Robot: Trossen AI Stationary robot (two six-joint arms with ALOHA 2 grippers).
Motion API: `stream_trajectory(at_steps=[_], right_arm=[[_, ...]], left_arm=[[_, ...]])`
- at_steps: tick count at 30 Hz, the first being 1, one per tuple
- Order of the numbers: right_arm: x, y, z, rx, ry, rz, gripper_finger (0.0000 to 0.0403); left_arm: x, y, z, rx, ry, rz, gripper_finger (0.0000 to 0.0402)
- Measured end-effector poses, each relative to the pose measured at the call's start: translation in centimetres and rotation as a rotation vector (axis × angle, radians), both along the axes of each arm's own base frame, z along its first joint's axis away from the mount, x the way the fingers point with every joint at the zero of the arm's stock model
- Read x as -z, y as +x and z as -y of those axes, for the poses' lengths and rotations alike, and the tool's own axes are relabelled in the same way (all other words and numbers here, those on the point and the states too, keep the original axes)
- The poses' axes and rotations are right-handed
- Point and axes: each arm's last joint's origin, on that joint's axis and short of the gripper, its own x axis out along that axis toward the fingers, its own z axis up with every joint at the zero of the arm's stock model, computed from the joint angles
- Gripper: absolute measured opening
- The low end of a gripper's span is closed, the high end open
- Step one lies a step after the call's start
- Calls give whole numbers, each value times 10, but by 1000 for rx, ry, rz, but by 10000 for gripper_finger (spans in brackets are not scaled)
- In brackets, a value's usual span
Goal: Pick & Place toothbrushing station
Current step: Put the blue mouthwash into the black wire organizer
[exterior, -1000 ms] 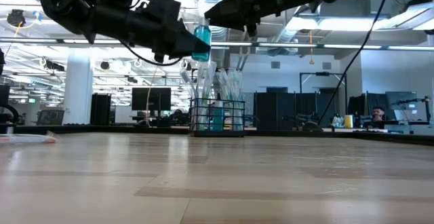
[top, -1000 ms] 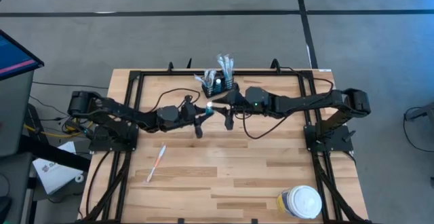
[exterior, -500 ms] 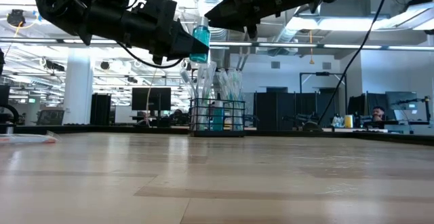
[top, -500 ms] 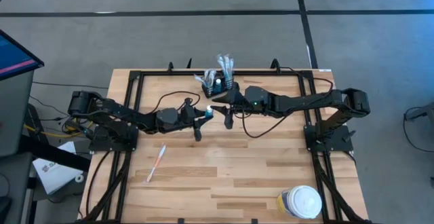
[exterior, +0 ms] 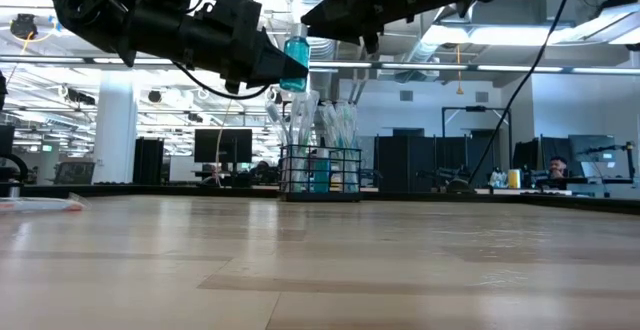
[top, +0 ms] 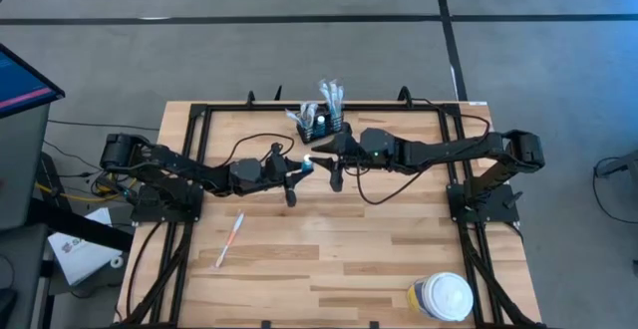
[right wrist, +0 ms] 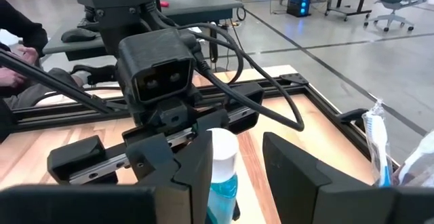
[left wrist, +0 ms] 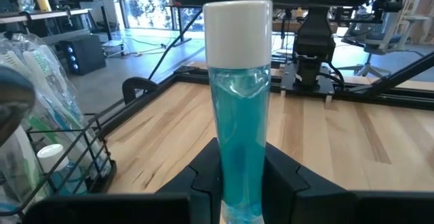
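L fingers [left wrist: 241, 183] clamp blue bottle [left wrist: 239, 108] aloft; R fingers [right wrist: 237, 166] parted around its cap (not gripping).

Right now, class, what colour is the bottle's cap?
White, on the blue bottle; the cap is clearest in the left wrist view.

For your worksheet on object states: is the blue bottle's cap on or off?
On. The white cap sits atop the blue bottle gripped by the left gripper.

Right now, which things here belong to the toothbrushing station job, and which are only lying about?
Part of the job:
- black caddy with toothbrushes
- blue bottle, held in the left tool
- right tool, open, at the bottle
- wrapped toothbrush on the table

Lying about:
- white-lidded jar
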Motion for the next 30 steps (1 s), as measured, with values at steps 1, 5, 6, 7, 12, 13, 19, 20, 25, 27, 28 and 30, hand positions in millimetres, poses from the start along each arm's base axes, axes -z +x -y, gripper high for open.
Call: stream_trajectory(at_steps=[1, 5, 6, 7, 12, 13, 19, 20, 25, 27, 28, 30], right_arm=[[0, 0, -1, -3, -2, 0, 123], [0, 0, -3, -9, 3, 5, 123], [0, 0, -4, -10, 3, 5, 123], [-1, 0, -4, -11, 3, 7, 123], [-3, 0, -5, -17, 7, 24, 123], [-3, 0, -6, -22, 7, 26, 123], [3, 1, -10, -33, -11, -13, 123], [3, 1, -10, -32, -14, -8, 123], [1, 1, -10, -37, -31, 6, 122], [0, 1, -10, -39, -32, 18, 123], [0, 2, -10, -40, -32, 19, 123], [0, 2, -11, -44, -32, 17, 123]], left_arm=[[0, 0, 0, 0, 0, 1, 56], [-1, 0, 0, -2, 6, 9, 56], [-2, 1, -1, -5, 9, 12, 56], [-4, 2, -1, -4, 16, 14, 56], [-12, 7, -1, -6, 24, 37, 56], [-13, 8, -1, -8, 27, 41, 56], [-24, 12, -2, 9, 26, 94, 56], [-26, 12, -2, 11, 26, 100, 56], [-25, 13, -1, 17, 26, 91, 56], [-25, 13, -1, 19, 26, 88, 56], [-25, 13, -1, 22, 25, 84, 56], [-23, 13, -1, 25, 25, 66, 56]])
